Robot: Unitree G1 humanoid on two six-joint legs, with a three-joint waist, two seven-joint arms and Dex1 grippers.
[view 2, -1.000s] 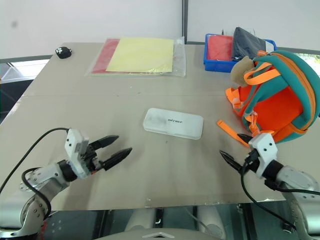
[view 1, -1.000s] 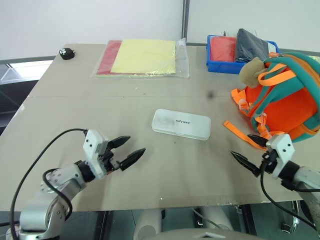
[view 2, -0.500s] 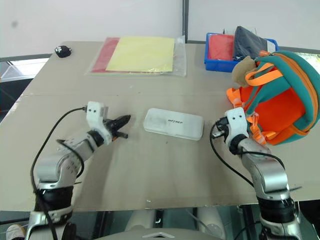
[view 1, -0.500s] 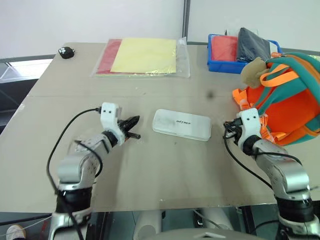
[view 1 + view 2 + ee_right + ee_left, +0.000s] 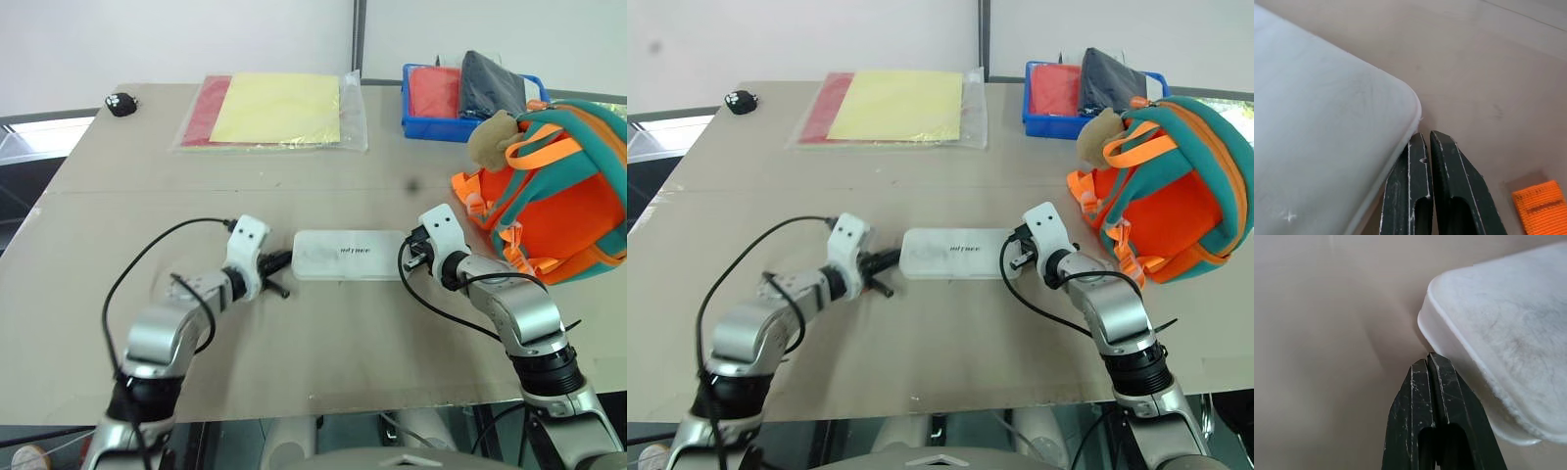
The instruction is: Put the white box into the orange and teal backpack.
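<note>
You see the white box point(image 5: 350, 255) lying flat and closed, mid-table, dark lettering on its lid. The orange and teal backpack point(image 5: 558, 201) sits to its right, beige plush attached.

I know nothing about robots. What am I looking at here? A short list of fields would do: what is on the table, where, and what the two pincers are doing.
White box: lies flat mid-table, lid up, not in the bag.
Orange and teal backpack: at the table's right, beige plush toy on top.
Left pincer: fingers shut, tip at the box's left end.
Right pincer: fingers shut, tip at the box's right end.
Grip: neither pincer clasps the box; they flank its two ends.
Behind: clear sleeve with yellow and red sheets, blue bin, small black object.
</note>
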